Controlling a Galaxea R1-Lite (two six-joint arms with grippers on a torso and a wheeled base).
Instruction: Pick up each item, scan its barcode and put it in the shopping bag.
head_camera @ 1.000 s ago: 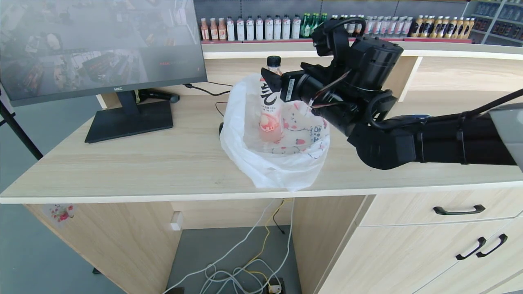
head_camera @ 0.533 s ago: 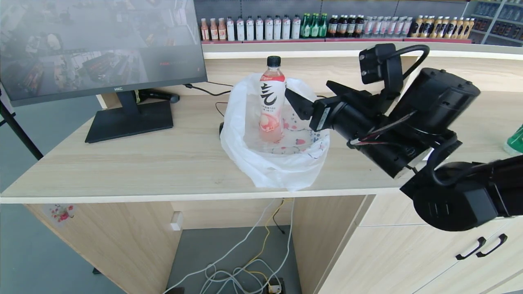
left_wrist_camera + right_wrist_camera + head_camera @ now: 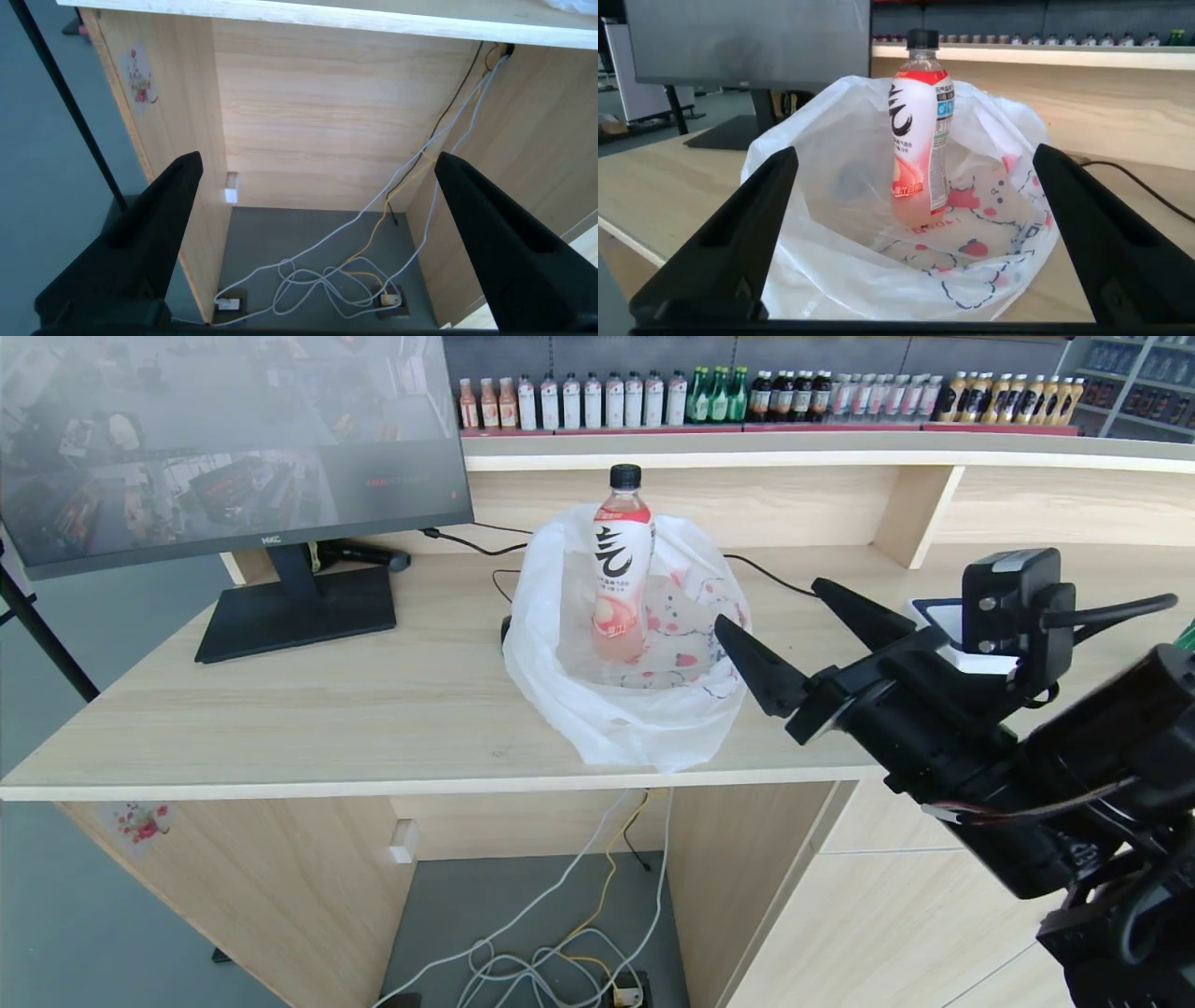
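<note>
Head view: bottle [image 3: 621, 560] upright in shopping bag [image 3: 635, 723] on worktop [image 3: 327, 709]; right gripper [image 3: 767, 602] near bag, fingers wide, empty. Left gripper [image 3: 318, 161] fingers wide.

In front of me the clear plastic bottle of pink drink [image 3: 621, 579], black-capped with a white and pink label, stands upright inside the thin white plastic shopping bag [image 3: 607, 719]. The bag's mouth gapes upward around the bottle. Its crumpled walls carry small red and dark prints. It sits on the pale wooden counter [image 3: 373, 709], reaching near the front edge.
</note>
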